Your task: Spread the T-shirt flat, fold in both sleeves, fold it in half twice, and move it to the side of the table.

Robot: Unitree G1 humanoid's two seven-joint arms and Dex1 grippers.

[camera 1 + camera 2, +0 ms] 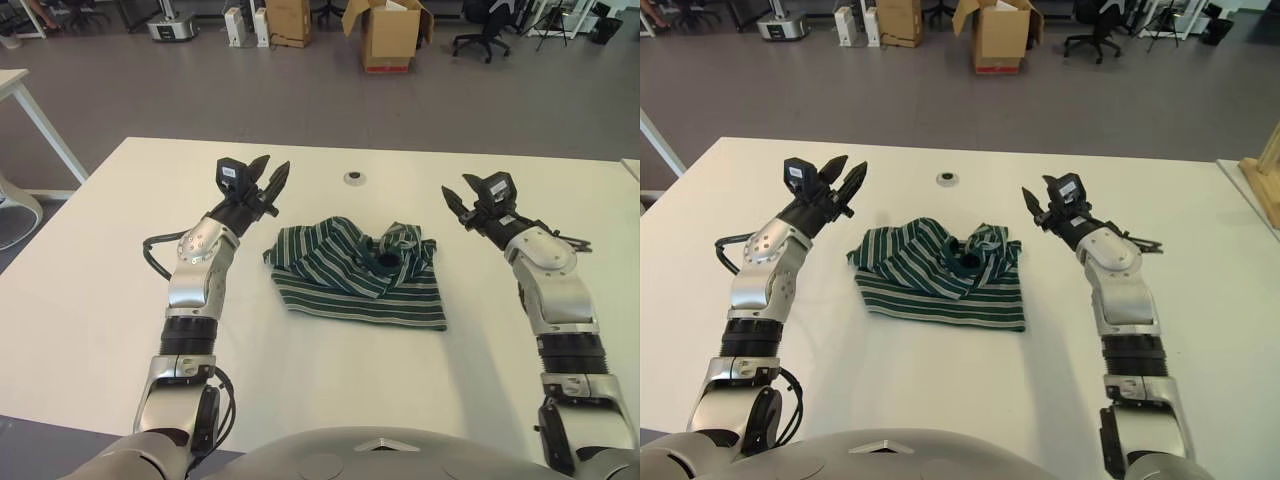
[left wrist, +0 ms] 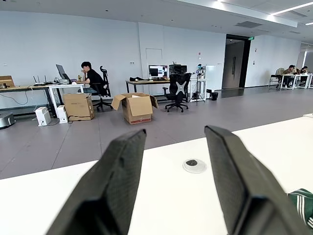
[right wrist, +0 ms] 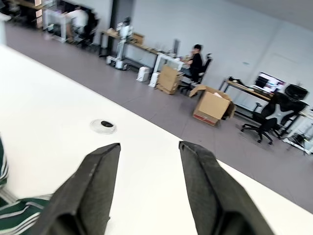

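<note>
- The left gripper (image 1: 272,172) hovered with its 2 fingers (image 2: 107,196) moderately apart, holding nothing.
- The right gripper (image 1: 458,192) was parted about as far, touching nothing.
- The crumpled striped T-shirt (image 1: 355,270) lay on the table (image 1: 90,300) between both sets of fingers.
- In the left wrist view, a round cap (image 2: 194,166) sat beyond the finger gap.
- An open cardboard box (image 1: 390,35) stood far beyond, its contents unclear.
</note>
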